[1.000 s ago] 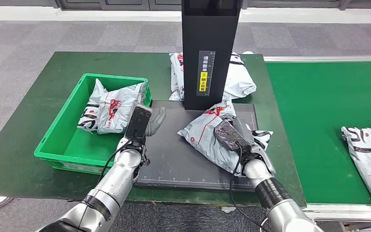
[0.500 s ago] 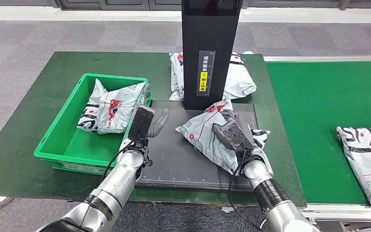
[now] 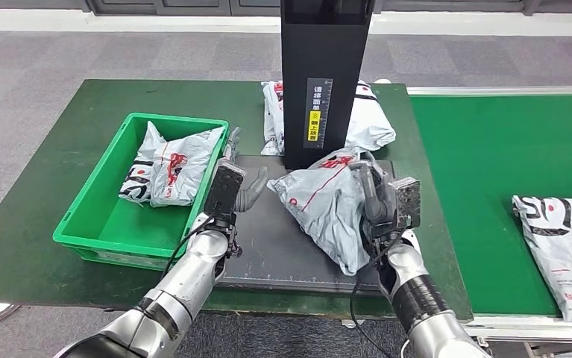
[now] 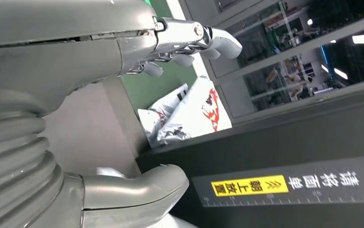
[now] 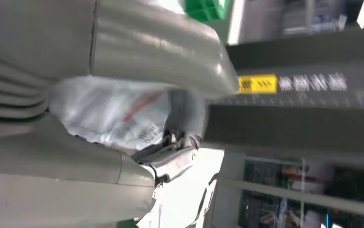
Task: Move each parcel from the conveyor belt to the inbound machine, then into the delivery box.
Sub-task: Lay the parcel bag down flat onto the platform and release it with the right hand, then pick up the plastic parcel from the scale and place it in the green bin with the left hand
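Two grey parcels [image 3: 165, 165] in green delivery box [image 3: 89, 211]; right hand [image 3: 384, 203] apparently clutching grey parcel [image 3: 326, 205]; left hand [image 3: 232, 188] spread, holding nothing.

A grey parcel [image 3: 326, 205] with red and black print is seen on a black scanning plate [image 3: 275, 239]; the delivery box [image 3: 92, 216] is bright green, the conveyor belt [image 3: 491, 164] darker green, the black column [image 3: 322, 45] yellow-labelled

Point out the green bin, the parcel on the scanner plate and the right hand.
green bin [image 3: 92, 195], head view, left wall.
parcel [image 3: 326, 207], head view, grey middle.
right hand [image 3: 387, 201], head view, back.
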{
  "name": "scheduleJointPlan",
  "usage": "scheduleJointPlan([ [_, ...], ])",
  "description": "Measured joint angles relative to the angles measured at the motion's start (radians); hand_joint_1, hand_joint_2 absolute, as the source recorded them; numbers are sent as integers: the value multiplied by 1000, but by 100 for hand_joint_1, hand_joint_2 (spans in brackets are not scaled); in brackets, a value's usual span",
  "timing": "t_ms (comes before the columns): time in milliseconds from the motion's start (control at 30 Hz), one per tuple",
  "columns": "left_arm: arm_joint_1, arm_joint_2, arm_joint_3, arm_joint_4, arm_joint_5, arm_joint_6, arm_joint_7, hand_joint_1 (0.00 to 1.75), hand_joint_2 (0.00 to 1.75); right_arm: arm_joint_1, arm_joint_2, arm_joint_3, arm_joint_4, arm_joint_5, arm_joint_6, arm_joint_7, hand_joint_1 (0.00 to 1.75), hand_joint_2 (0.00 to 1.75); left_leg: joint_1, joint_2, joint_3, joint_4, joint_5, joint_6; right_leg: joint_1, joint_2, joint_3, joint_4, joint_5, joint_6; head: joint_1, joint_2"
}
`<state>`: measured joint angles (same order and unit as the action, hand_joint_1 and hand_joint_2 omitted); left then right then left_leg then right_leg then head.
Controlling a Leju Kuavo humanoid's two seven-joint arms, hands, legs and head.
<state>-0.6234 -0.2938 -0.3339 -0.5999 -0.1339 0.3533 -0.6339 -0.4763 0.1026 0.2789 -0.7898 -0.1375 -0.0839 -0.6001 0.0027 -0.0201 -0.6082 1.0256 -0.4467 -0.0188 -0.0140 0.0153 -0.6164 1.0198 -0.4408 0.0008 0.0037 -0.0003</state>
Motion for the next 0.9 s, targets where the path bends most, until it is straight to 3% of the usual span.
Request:
scheduleJointPlan([
  [233, -1, -10, -25, 6, 11, 0, -6, 0, 175, -1, -2, -53, 0, -119, 78, 18, 0, 0, 0, 1, 0, 0, 0, 0, 0, 0, 0, 0, 0, 0, 0, 0],
  [667, -2, -14, -46, 9, 30, -1, -6, 0, 175, -1, -18, -69, 5, -123, 117, 35, 0, 0, 0, 0, 0, 0, 0, 0, 0, 0, 0, 0, 0, 0, 0, 0],
  [800, -2, -17, -79, 8, 18, -10, 12, 0, 175, 1, -24, -69, 7, -58, -46, -29, 0, 175, 0, 0, 0, 0, 0, 0, 0, 0, 0, 0, 0, 0, 0, 0],
  [900, -1, -27, -110, 8, -7, -17, 28, 0, 175, 14, -32, -72, -13, -34, -147, -50, 0, 175, 0, 0, 0, 0, 0, 0, 0, 0, 0, 0, 0, 0, 0, 0],
])
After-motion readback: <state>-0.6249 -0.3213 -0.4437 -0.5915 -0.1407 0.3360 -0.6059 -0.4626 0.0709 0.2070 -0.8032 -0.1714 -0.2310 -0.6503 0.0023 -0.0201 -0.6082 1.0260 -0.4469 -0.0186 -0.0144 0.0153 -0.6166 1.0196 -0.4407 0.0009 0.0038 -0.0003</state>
